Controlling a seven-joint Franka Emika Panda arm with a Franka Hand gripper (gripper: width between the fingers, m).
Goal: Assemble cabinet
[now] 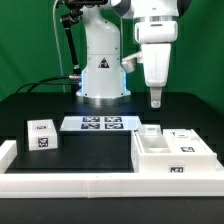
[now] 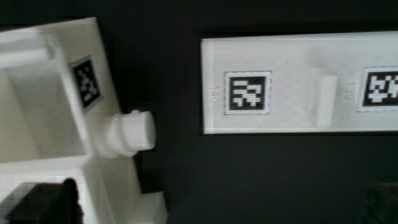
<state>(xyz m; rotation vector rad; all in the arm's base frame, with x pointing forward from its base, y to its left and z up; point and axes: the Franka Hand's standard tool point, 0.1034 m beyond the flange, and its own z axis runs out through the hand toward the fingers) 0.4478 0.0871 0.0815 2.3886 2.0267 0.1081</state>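
Gripper [image 1: 155, 100] hangs above the black table [image 1: 40, 105], over the far corner of the cabinet shell [image 1: 155, 165]. The shell lies at the exterior view's right, just behind the near rail [image 1: 60, 182].

The pincer is seen apart and empty. One dark finger [image 2: 36, 205] shows at an edge of the wrist view. The other (barely caught at the opposite edge) is probably there too, and nothing is held between them.

A smaller tagged block [image 1: 42, 134] is set well apart at the exterior view's left. The marker board [image 1: 100, 123] lies between block and shell, farther back.

In the wrist view, a white tagged part [image 2: 63, 110] with a round knob [image 2: 130, 130] is seen directly beneath. Which piece of the cabinet it is cannot be told for certain.

Judgement: the step in hand is taken to be lining up for a fresh grasp.
- The jaws are best held wide through the descent.
- They should be centred on two flat parallel faces, not on the knob.
- A straight descent is needed so the shell is not nudged.
- Closure is best delayed until both fingers are below the top edge.
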